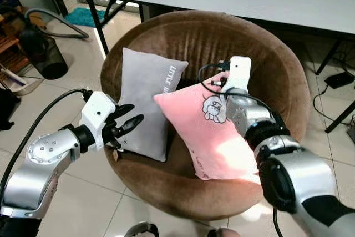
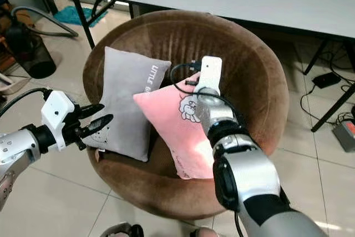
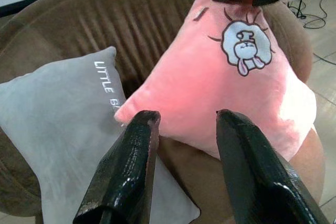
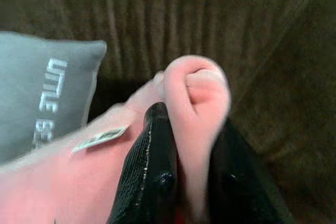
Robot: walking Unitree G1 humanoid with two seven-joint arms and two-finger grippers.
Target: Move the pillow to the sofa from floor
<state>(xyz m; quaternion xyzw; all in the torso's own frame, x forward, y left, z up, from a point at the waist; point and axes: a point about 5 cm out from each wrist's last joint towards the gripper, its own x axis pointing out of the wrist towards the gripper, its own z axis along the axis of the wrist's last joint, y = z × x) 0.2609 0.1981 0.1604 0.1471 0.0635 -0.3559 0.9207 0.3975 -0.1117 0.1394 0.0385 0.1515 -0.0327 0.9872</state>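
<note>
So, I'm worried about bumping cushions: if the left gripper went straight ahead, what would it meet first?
Probably the pink pillow: the left gripper is open and aimed at its lower corner, with the grey pillow just to one side. Depth is unclear.

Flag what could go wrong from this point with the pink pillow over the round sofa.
1. The right gripper pinches only a top corner of the pink pillow; that corner could slip out early.
2. The pillow leans toward the brown sofa's front rim, so it might tip out once released.
3. It overlaps the grey pillow, which could get nudged. The left gripper hangs open beside it.
</note>
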